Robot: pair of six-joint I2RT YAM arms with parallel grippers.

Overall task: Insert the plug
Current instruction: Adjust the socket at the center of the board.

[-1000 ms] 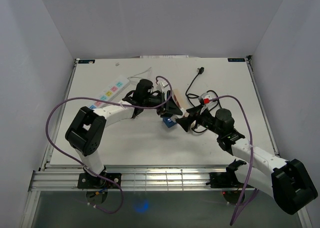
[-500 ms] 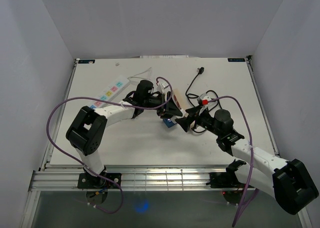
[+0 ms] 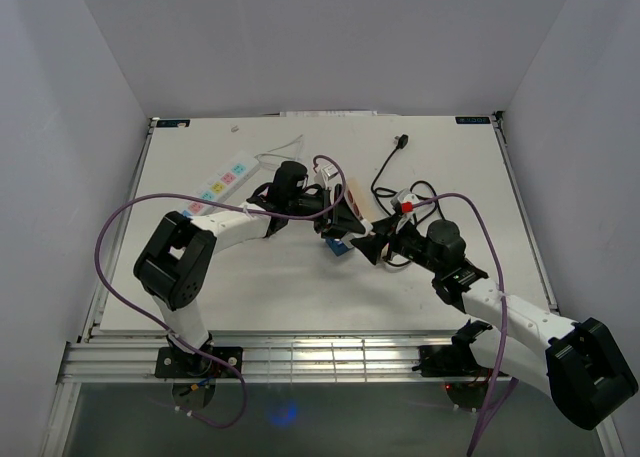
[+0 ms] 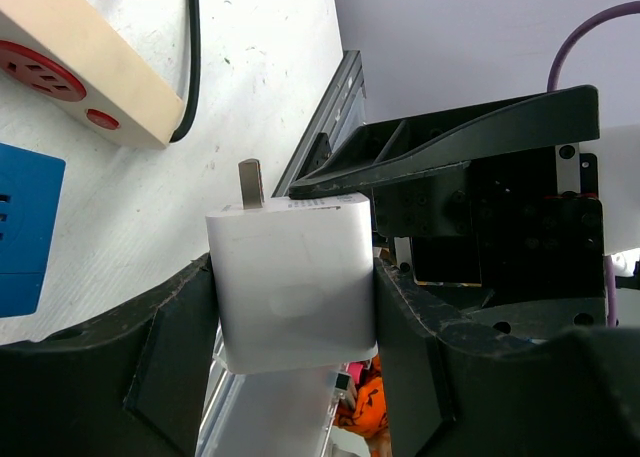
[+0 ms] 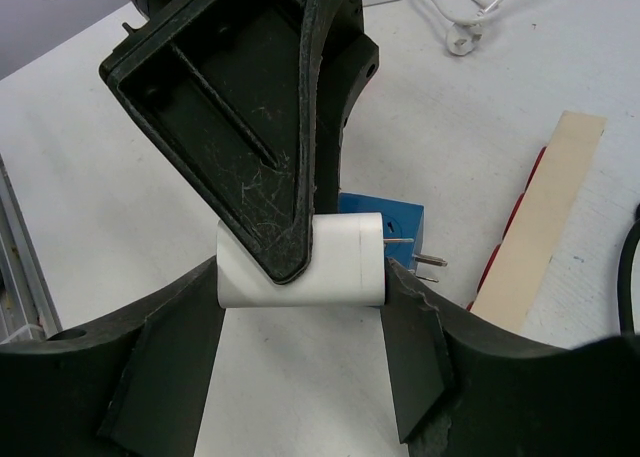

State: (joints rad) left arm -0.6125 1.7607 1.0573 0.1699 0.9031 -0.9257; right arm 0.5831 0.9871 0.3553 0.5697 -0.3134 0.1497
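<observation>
Two grippers on one white plug (image 5: 340, 267): right gripper (image 5: 305, 287) fingers pressed against its ends, left gripper (image 4: 295, 287) clamped on its sides. Prongs bare. Blue socket block (image 5: 405, 222) just behind it, beige power strip (image 4: 80, 67) beyond.

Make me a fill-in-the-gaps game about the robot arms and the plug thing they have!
1. The left arm's jaws grip a ____ plug.
2. Close to the plug, on the table, sits a small ____ socket block.
3. The beige socket box has ____ outlets on its face.

Missing words: white, blue, red.
</observation>
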